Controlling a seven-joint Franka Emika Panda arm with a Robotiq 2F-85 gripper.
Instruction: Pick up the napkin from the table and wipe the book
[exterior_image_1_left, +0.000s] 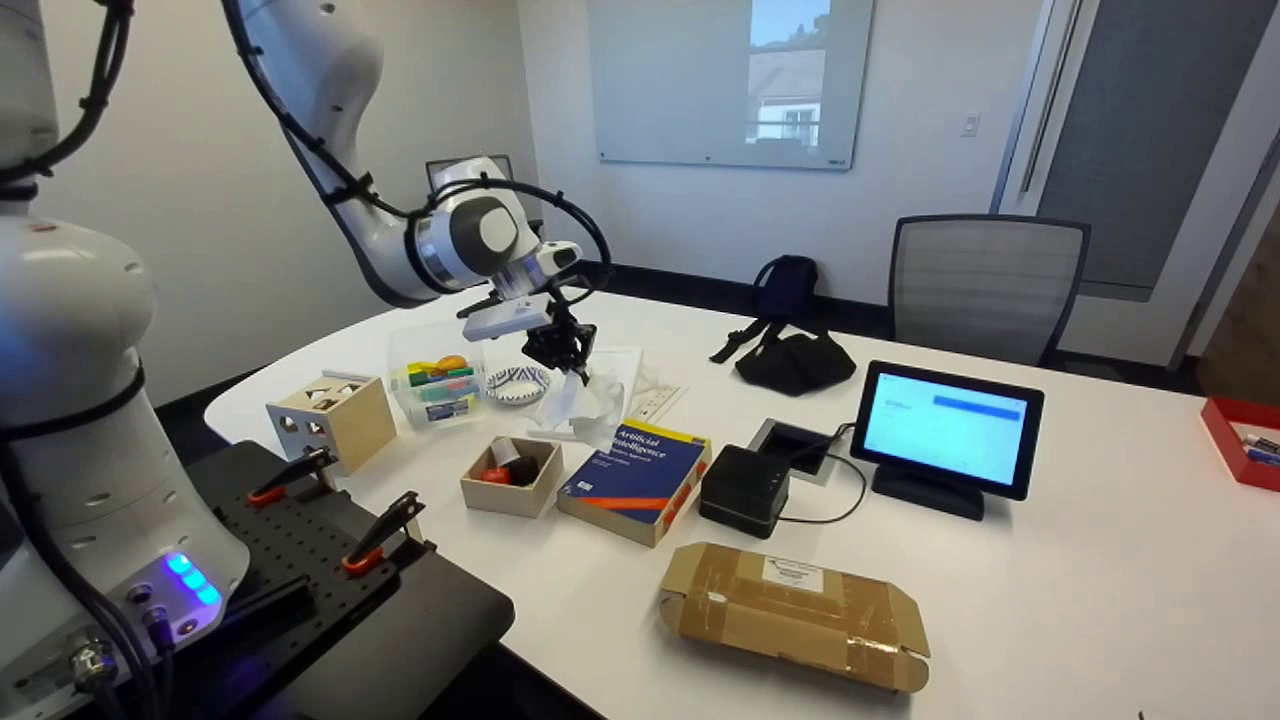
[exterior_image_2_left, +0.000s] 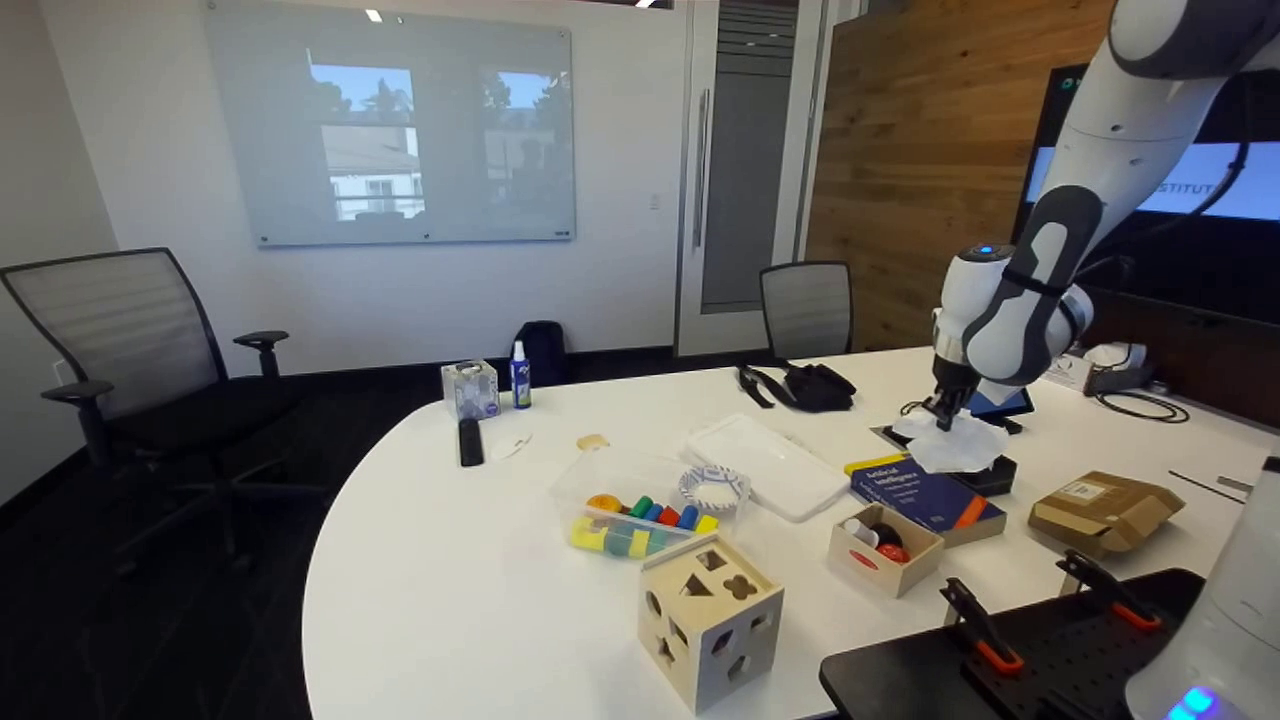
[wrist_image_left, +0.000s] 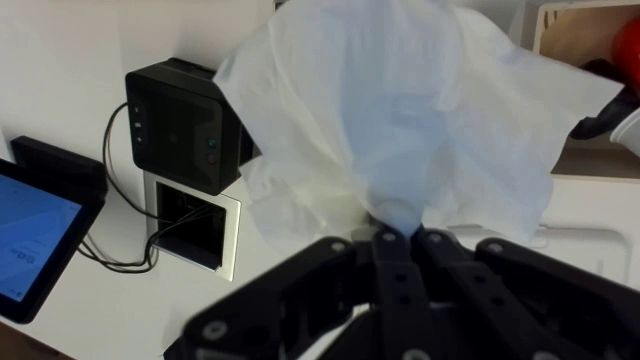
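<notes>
The napkin (exterior_image_1_left: 588, 405) is white, thin and crumpled, and it hangs spread out below my gripper (exterior_image_1_left: 580, 374). It also shows in an exterior view (exterior_image_2_left: 950, 448) and fills much of the wrist view (wrist_image_left: 400, 105). My gripper is shut on it, with its pinched tip between the fingertips (wrist_image_left: 407, 235). The book (exterior_image_1_left: 640, 475) lies flat on the white table (exterior_image_1_left: 1090, 580), dark blue with an orange band and yellow edge. In an exterior view (exterior_image_2_left: 915, 492) the napkin overlaps the book's edge; I cannot tell whether they touch. The napkin hides the book in the wrist view.
A black device (exterior_image_1_left: 743, 490) and a tan package (exterior_image_1_left: 795, 615) are near the book. A small wooden box (exterior_image_1_left: 512, 478) with items stands beside it. A tablet (exterior_image_1_left: 950, 425), a plastic bin (exterior_image_2_left: 640, 515), a patterned bowl (exterior_image_2_left: 713, 487) and a wooden shape cube (exterior_image_2_left: 710, 625) are also there.
</notes>
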